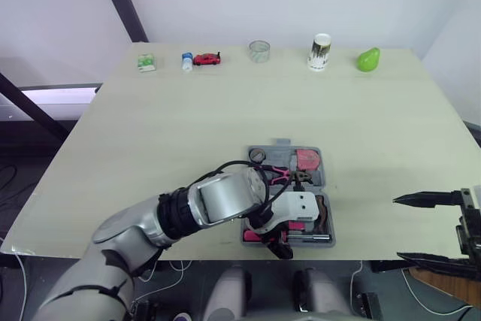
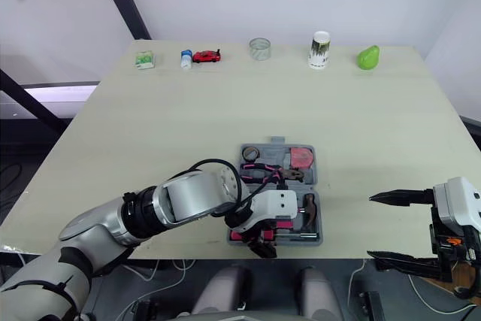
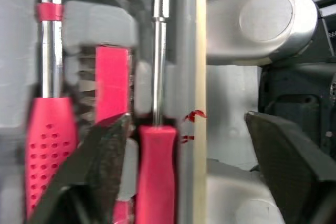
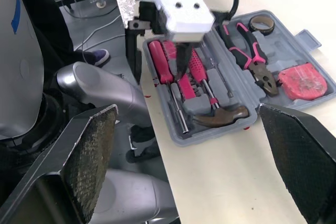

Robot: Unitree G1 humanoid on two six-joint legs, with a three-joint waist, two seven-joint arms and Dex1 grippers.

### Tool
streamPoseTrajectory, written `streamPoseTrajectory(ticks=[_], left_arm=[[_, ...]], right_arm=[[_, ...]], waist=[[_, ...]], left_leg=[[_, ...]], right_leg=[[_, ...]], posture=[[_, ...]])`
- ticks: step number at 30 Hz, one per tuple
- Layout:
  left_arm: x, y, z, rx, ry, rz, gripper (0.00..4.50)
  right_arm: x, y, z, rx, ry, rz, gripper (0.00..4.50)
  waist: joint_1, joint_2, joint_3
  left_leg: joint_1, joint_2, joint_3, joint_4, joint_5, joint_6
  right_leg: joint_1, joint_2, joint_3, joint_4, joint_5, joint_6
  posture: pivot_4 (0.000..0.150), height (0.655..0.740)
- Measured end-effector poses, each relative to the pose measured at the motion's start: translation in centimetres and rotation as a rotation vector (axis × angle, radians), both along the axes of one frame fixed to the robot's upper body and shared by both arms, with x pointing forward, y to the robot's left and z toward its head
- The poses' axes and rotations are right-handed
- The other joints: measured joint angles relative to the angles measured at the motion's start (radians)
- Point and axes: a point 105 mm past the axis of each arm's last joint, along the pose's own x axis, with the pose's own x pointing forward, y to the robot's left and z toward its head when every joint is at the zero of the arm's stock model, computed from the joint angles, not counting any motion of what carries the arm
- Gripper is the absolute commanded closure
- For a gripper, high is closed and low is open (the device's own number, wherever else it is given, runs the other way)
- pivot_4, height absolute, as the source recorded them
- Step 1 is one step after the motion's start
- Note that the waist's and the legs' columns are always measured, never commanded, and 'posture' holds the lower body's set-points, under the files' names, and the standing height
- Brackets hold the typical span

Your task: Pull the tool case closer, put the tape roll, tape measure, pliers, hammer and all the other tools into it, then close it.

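The grey tool case [image 1: 326, 180] lies open at the table's front edge. Inside it are the tape roll [image 1: 257, 155], pink-handled pliers [image 1: 289, 176], red tape measure [image 1: 308, 159], hammer [image 4: 220, 116] and red-handled screwdrivers [image 4: 159, 59]. My left gripper [image 1: 282, 249] hangs over the case's front left corner. It is open, and in the left wrist view its fingers [image 3: 97, 156] straddle a screwdriver handle [image 3: 155, 174] and the case's front wall. My right gripper [image 1: 397, 228] is open and holds nothing. It sits off the table's front edge, to the right of the case.
Along the far edge stand a green-white box [image 1: 146, 62], a small bottle [image 1: 186, 60], a red toy car [image 1: 207, 59], a clear cup [image 1: 259, 51], a white cup [image 1: 320, 51] and a green pear [image 1: 367, 59]. The table's front edge [image 3: 199, 77] runs right beside the case.
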Motion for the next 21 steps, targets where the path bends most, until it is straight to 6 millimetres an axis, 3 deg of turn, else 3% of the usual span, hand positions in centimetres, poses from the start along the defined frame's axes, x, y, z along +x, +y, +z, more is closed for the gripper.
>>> streamPoseTrajectory(ticks=[2,6,9,10,12,15,19,21], left_arm=[[0.1,0.3,0.8,-0.076,0.012,0.014,0.96],[-0.9,-0.4,2.2,-0.4,0.016,0.001,0.96],[-0.6,1.2,2.7,-0.484,0.029,0.036,0.96],[-0.1,2.2,2.7,-0.514,0.029,0.069,1.45],[0.0,2.4,2.6,-0.536,0.021,0.068,1.69],[-0.1,2.9,1.7,-0.593,0.014,0.073,3.17],[0.0,3.3,0.5,-0.605,-0.024,0.077,4.46],[0.1,3.2,-0.2,-0.603,-0.048,0.067,4.46]], right_arm=[[0.1,0.1,-0.1,0.004,0.002,0.005,0.0],[0.2,0.2,-0.2,0.012,0.005,0.001,0.0],[0.3,0.3,-0.2,0.016,-0.003,-0.006,0.0],[0.4,0.3,-0.2,0.021,-0.005,-0.011,0.0],[0.4,0.3,-0.1,0.022,-0.007,-0.012,0.0],[0.5,0.4,-0.2,0.026,-0.007,-0.018,0.0],[0.5,0.4,-0.2,0.03,-0.007,-0.025,0.0],[0.6,0.4,-0.1,0.034,-0.005,-0.029,0.0]], waist=[[-0.001,0.0,0.0],[0.003,0.002,-0.001],[0.005,0.003,-0.001],[0.005,0.003,-0.001],[0.005,0.003,-0.001],[0.004,0.003,-0.001],[0.004,0.003,-0.001],[0.004,0.003,-0.001]], left_leg=[[0.0,0.0,0.0,0.0,0.0,0.0],[-0.001,0.003,0.0,0.001,0.0,0.0],[-0.001,0.002,-0.001,0.002,0.0,0.0],[-0.001,0.001,-0.001,0.002,0.0,0.0],[0.0,0.0,-0.001,0.002,0.0,0.0],[0.0,0.0,-0.001,0.003,0.0,0.0],[0.0,0.0,-0.001,0.003,0.0,0.0],[0.0,0.0,-0.001,0.003,0.0,0.0]], right_leg=[[0.0,0.0,0.0,0.0,0.0,0.0],[0.0,-0.001,0.0,0.0,0.0,0.0],[0.0,-0.001,-0.002,0.0,0.0,0.0],[0.001,-0.001,-0.002,0.0,0.0,0.0],[0.002,-0.001,-0.002,0.0,0.0,0.0],[0.002,-0.001,-0.002,-0.001,0.0,0.0],[0.002,-0.001,-0.002,0.0,0.0,0.0],[0.002,-0.001,-0.002,-0.001,0.0,0.0]], posture=[[0.15,0.74],[0.15,0.74],[0.15,0.74],[0.15,0.74],[0.15,0.74],[0.15,0.74],[0.15,0.74],[0.15,0.74]])
